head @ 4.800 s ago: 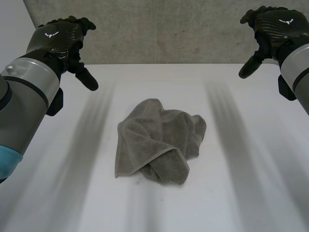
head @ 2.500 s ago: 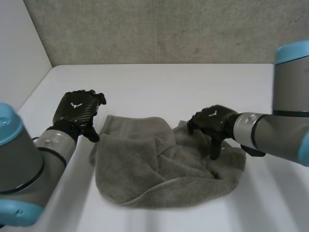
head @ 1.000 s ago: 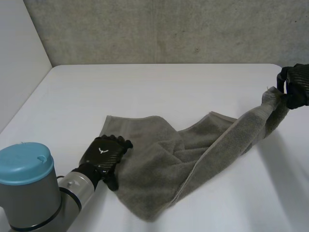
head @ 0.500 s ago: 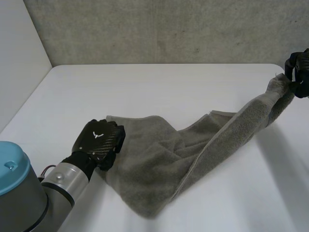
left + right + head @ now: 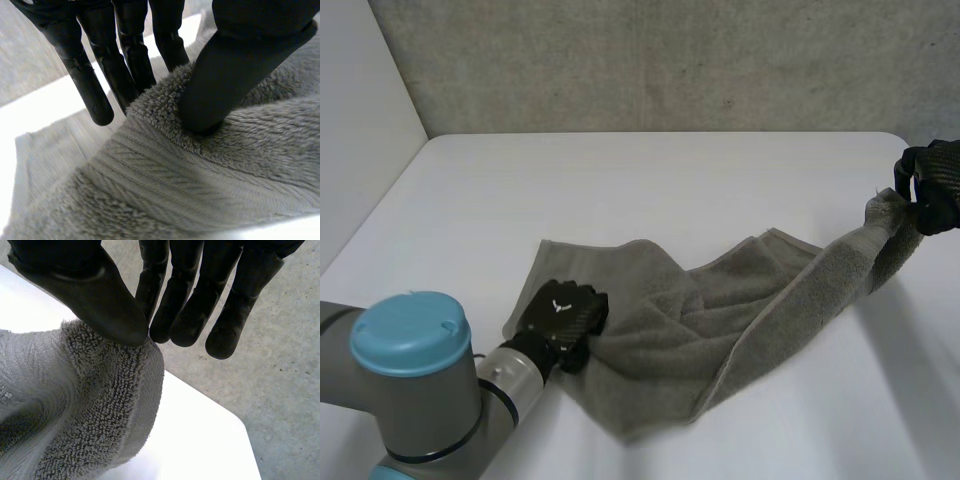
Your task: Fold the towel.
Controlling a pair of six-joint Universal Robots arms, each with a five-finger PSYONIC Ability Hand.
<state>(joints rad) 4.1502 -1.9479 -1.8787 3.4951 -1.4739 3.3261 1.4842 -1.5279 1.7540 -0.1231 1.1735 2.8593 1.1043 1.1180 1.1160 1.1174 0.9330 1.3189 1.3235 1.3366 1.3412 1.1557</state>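
**2 hands pinching the towel**

You have the grey towel (image 5: 720, 300) stretched across the white table (image 5: 650, 180). Most of it lies rumpled at the near middle, and 1 end is lifted off towards the right. Your left hand (image 5: 560, 315) sits at the towel's near-left edge, with a raised fold pinched between thumb and fingers. Your right hand (image 5: 932, 185), at the table's right edge, pinches the lifted corner between thumb and fingers.

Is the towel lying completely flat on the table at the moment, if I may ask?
No, the right hand pinches one end of the towel and holds it raised above the table.
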